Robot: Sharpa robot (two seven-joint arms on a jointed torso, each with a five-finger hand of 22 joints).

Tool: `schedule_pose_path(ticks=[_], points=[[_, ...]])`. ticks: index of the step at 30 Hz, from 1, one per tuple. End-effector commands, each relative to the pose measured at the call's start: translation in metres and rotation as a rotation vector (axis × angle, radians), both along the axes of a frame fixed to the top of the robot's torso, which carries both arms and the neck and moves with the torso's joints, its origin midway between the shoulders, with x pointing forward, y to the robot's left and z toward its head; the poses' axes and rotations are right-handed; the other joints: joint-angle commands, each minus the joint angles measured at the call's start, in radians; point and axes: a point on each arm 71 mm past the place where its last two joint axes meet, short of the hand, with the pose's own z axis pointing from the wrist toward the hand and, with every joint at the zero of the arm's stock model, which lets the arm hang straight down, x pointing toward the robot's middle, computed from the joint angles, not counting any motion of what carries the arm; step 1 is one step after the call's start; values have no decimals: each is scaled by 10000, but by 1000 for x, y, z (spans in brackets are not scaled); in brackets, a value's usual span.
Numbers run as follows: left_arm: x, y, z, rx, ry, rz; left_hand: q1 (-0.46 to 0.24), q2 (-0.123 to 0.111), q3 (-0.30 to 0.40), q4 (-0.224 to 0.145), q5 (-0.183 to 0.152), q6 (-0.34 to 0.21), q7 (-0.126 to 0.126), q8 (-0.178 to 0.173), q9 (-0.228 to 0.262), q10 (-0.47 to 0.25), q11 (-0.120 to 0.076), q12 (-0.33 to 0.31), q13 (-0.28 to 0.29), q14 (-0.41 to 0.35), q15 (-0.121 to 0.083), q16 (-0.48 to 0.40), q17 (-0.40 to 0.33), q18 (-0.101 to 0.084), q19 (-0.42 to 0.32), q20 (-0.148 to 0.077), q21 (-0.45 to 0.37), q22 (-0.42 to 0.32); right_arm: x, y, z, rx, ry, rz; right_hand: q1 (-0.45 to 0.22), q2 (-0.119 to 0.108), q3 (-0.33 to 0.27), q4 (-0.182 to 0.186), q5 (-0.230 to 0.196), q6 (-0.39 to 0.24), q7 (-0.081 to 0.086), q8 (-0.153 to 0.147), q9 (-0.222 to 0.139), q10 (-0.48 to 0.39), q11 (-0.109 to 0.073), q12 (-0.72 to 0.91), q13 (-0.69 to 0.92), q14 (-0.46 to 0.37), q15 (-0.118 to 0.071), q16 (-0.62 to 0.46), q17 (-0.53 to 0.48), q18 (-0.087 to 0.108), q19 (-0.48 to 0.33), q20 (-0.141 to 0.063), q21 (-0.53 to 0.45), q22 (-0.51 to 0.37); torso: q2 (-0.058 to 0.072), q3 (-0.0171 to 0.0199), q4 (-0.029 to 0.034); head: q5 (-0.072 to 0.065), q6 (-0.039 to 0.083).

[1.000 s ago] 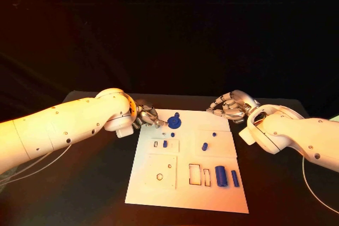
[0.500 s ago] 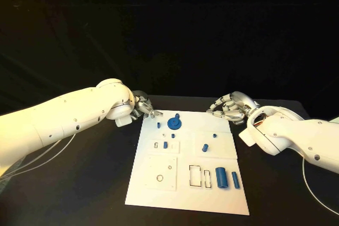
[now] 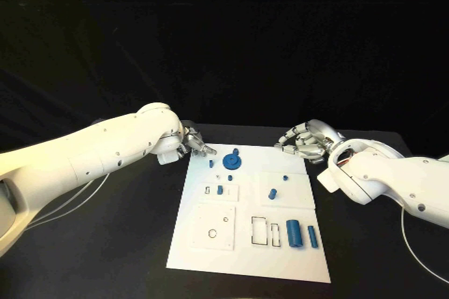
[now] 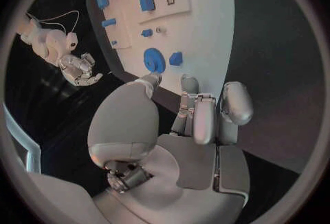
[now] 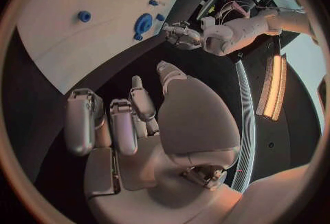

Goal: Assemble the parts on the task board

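At board's far edge, my L hand (image 3: 194, 145) fingers loosely apart, empty, just beside task board (image 3: 245, 260), R hand (image 3: 304, 142) curled, empty.

The white task board (image 3: 248, 247) lay flat on the black table, small blue parts scattered across it, including a round gear-like piece (image 3: 231, 161) near its far edge

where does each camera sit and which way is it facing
Head view: on the robot's head, looking down at the white task board; both white arms enter, left hand and right hand at its far corners.
Left wrist view: behind the left hand, facing the board.
Right wrist view: behind the right hand, facing the board and the left hand.
Shared: all three show the round blue gear-like part.
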Motion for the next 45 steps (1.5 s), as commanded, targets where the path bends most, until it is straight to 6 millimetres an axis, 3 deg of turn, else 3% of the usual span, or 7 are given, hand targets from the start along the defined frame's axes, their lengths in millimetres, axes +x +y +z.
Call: schedule_pose_path(ticks=[1,29,45], points=[[0,-3,-2,-8,315,-274,-1,65,-44,-10,7,67,10,8,-15,50,-6,68,9,419,37,56,1057,5,89,-15,34,20,-1,2,0,-33,-15,206,-72,-34,-36,-10,-23,-84,13,53,-12,-59,-5,-27,-7,809,-45,-38,1777,155,-38,-24,-26,1643,-9,6,-1,-2,-26],[-2,-13,-13,113,860,-759,180,242,-55,-35,19,270,-58,38,-94,226,-65,247,138,516,-4,228,1258,-36,257,-30,143,241,1,4,-1,-50,-5,232,-69,-20,-25,-7,-8,-87,12,68,-13,-47,-7,-16,3,809,-47,-40,1774,157,-39,-25,-35,1642,-27,12,6,-5,-86],[-1,-14,-16,86,933,-750,596,544,123,-51,75,377,-104,-23,-225,287,-113,283,104,541,-45,285,1311,-52,317,-66,187,330,1,4,-1,-51,0,236,-66,-14,-21,-7,-4,-88,11,72,-14,-52,-7,-21,-3,809,-47,-40,1775,158,-42,-26,-42,1639,-23,14,-7,-23,-116]])
